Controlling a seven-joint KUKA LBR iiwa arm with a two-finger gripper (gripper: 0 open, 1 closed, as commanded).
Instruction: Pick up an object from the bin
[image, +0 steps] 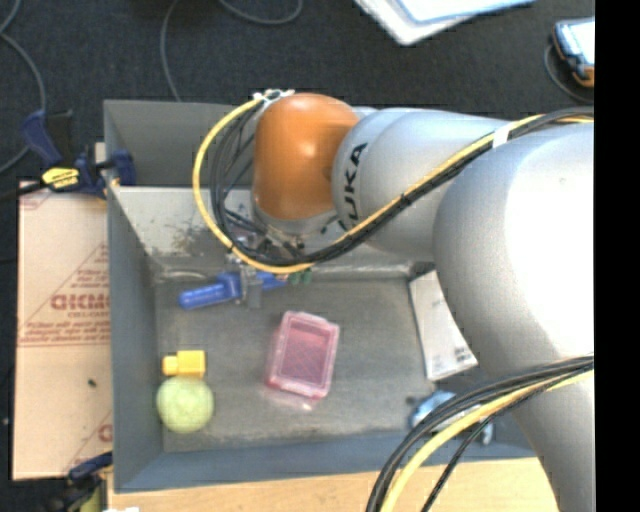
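The gripper (255, 280) hangs below the orange cover (295, 155) of the wrist, over the far left part of the bin (133, 330). It is just at the right end of a long blue plastic piece (205, 295) that lies flat on the bin floor, close to the far wall. The wrist and its cables hide the tip, so I cannot tell if the gripper is released or clenched, nor if it touches the blue piece at all. As the nearest thing, this blue piece is probably the one to pick. It looks light and stiff, with a smooth surface that may slip a little, and I do not think it is fragile. The best hold seems to be across its narrow width, near the middle of its length, so that it does not tip when it is lifted. Counted, the bin holds two blue things, one small yellow block (185, 363) near the left wall, and one pale green ball (185, 405) just nearer than the block and almost touching it. There is also one pink see-through box (302, 355) in the middle and one white card (440, 325) leaning at the right wall.
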